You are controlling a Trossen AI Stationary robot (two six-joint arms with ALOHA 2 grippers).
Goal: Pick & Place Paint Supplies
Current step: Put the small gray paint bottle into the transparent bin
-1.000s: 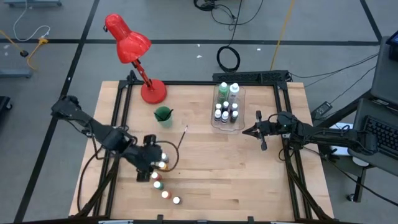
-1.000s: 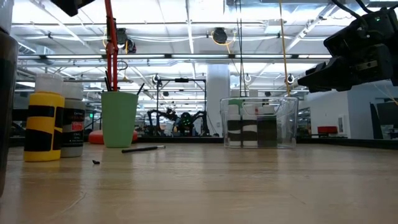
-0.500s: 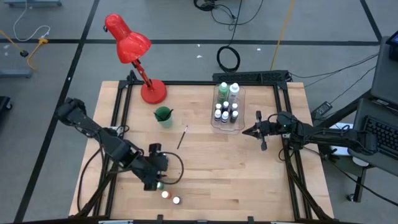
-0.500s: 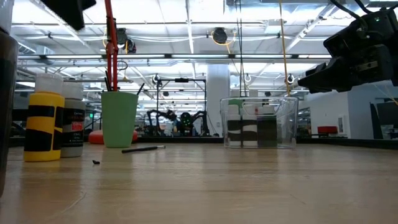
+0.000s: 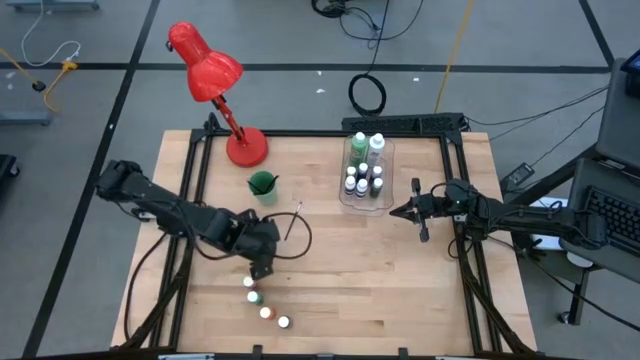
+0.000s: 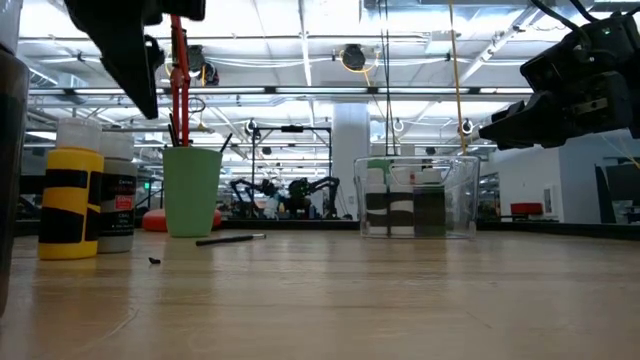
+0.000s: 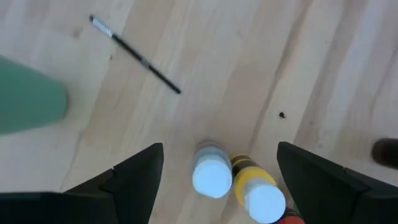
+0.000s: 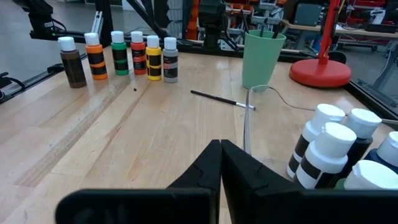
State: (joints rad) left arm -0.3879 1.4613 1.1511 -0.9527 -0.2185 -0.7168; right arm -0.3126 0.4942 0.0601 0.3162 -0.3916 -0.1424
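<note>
Several small white-capped paint bottles stand upright in a row near the table's near left. My left gripper hangs open over the row's far end, pointing steeply down. Its fingers stand either side of the grey bottle and the yellow bottle and touch neither. A thin dark paintbrush lies flat on the wood. My right gripper is shut and holds nothing, level beside the clear bin.
The clear bin holds several bottles. A green cup stands left of it with brushes inside, and a red desk lamp stands at the far left. Bare wood lies between the bottle row and the bin.
My left gripper has run along the bottle row toward the table's near edge, then back to the row's far end. It has come down, showing lower in the low view, and its wrist has rolled. The bottles have stayed in place.
</note>
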